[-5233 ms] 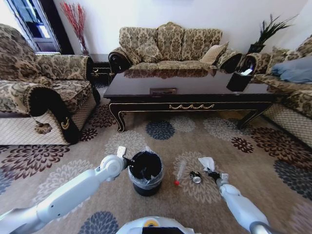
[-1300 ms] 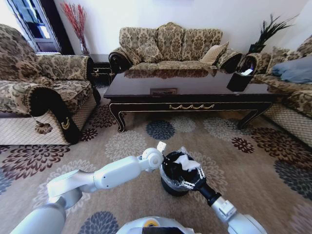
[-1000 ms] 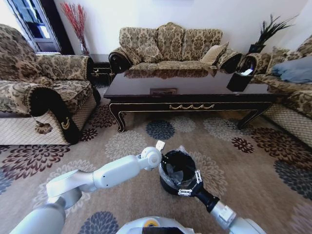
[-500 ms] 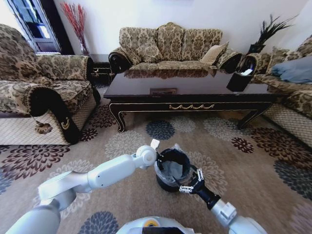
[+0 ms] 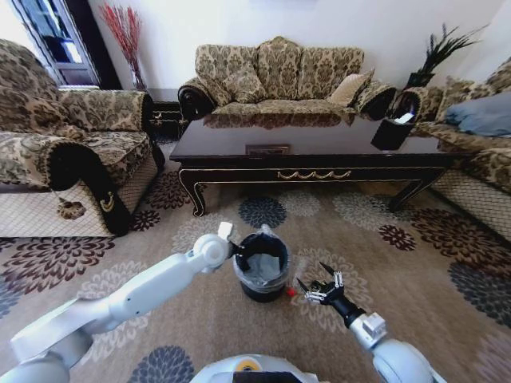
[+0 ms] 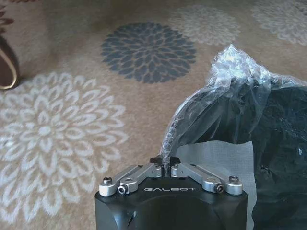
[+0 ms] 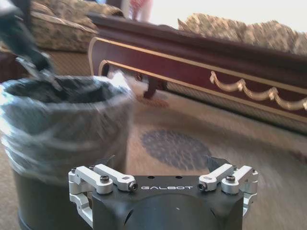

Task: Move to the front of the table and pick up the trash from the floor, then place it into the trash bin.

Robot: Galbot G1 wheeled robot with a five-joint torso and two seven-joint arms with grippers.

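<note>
The black trash bin (image 5: 261,270) with its plastic liner stands on the floor (image 5: 399,271) in front of the table (image 5: 311,152). White crumpled paper (image 5: 263,267) lies inside it. My left gripper (image 5: 236,246) is shut on the liner at the bin's rim (image 6: 165,160). My right gripper (image 5: 319,286) is open just right of the bin, at about the height of its rim, with nothing between its fingers (image 7: 103,162). The clear tube's red cap (image 5: 290,292) lies on the carpet between the bin and the right gripper. The right wrist view shows the bin (image 7: 62,134) and the table's gold-trimmed edge (image 7: 216,67).
A patterned armchair (image 5: 72,159) stands to the left, a sofa (image 5: 279,76) behind the table, and another seat (image 5: 479,152) to the right. A black tissue box (image 5: 391,132) sits on the table's right end. Open carpet lies on both sides of the bin.
The right gripper let the white paper drop into the bin, then drew back to the right, open. The left arm pulled the bin leftward by its rim.
</note>
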